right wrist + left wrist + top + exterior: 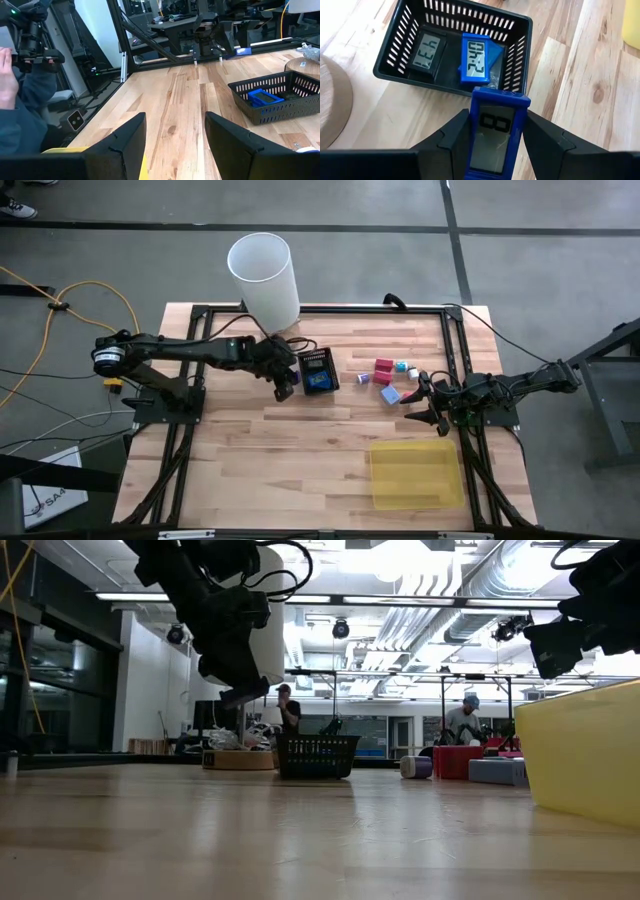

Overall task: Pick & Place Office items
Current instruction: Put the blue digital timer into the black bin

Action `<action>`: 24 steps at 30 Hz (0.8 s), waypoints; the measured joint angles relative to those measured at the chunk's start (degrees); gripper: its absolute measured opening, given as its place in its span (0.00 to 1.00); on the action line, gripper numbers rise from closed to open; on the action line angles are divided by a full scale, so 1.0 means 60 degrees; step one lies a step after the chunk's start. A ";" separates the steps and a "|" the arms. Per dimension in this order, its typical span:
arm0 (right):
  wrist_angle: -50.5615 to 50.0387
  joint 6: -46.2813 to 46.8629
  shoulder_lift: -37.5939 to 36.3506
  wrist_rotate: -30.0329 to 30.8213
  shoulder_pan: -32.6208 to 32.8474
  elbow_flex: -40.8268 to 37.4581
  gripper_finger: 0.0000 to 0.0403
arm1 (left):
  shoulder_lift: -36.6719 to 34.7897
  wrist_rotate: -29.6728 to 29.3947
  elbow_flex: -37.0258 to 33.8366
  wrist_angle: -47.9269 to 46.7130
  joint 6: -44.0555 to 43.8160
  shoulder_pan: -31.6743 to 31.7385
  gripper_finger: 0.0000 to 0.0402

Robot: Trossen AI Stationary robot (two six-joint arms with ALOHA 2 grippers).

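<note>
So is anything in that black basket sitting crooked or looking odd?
Slightly. In the black basket, the blue clock lies tilted rather than flat, with the black clock beside it. The left gripper holds another blue clock just outside the basket.

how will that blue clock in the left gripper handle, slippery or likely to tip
Probably rigid: the blue clock is a flat hard case pinched by its side edges in the left gripper. Its smooth sides may slip. Dropped into the black basket, it would likely lie flat or lean, like the two there.
</note>
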 joint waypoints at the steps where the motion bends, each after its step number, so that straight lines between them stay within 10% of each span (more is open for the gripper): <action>1: 0.0001 -0.0001 0.0000 0.0000 0.0000 0.0000 0.47 | 0.0000 0.0000 0.0000 0.0002 0.0000 0.0000 0.38; 24: 0.0001 0.0000 0.0000 -0.0001 0.0000 0.0000 0.47 | 0.1480 0.0430 0.1690 -0.0061 0.0976 0.0769 0.38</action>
